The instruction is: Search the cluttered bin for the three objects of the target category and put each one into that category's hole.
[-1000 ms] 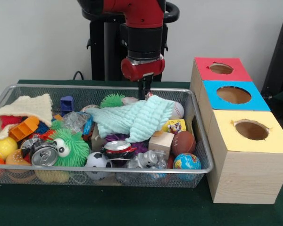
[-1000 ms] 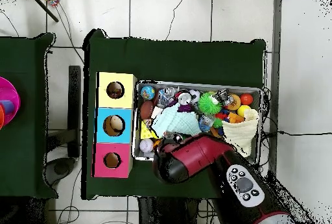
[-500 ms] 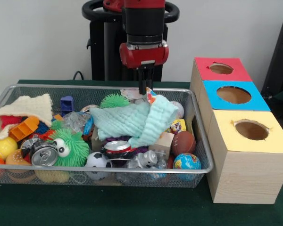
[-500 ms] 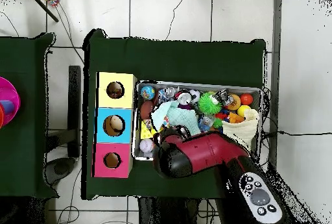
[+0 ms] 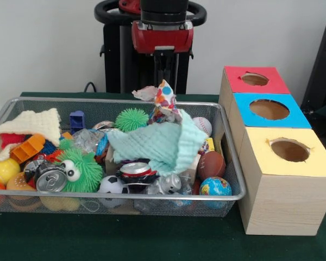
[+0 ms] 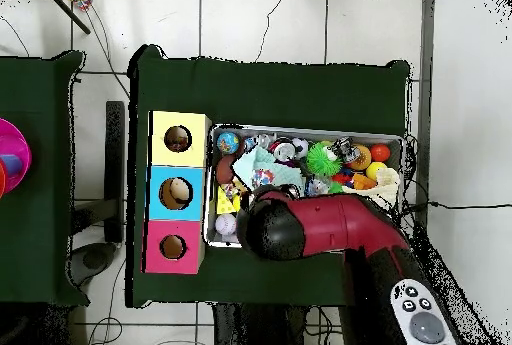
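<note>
Front view shows the end effector (image 5: 164, 81) raised over the wire bin's (image 5: 119, 197) far rim, pinched shut on the peak of a polka-dot plastic wrapper, whose edge trails below onto the mint washcloth (image 5: 157, 142). The hold looks thin, so I judge the wrapper could slip free on the way to a hole, or drag the washcloth over the rim. Beneath the end effector the bin holds balls, crushed cans and a green fuzzy toy (image 5: 79, 169); the three-hole box (image 5: 277, 179) stands to one side.
</note>
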You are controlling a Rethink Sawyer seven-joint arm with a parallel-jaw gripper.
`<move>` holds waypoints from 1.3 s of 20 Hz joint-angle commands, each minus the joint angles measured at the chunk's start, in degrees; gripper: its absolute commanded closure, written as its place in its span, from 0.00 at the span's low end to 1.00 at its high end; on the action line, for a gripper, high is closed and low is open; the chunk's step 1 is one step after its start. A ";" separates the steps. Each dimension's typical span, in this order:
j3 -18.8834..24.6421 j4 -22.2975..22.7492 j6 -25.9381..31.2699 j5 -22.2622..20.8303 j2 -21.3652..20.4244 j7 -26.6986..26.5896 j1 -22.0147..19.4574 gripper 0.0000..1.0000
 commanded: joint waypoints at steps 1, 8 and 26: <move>0.25 -6.75 9.93 3.61 -1.27 1.39 0.08 1.00; -0.32 -9.80 14.74 5.00 -1.91 3.49 2.10 1.00; -9.93 -19.22 21.16 11.41 -4.77 18.92 15.52 1.00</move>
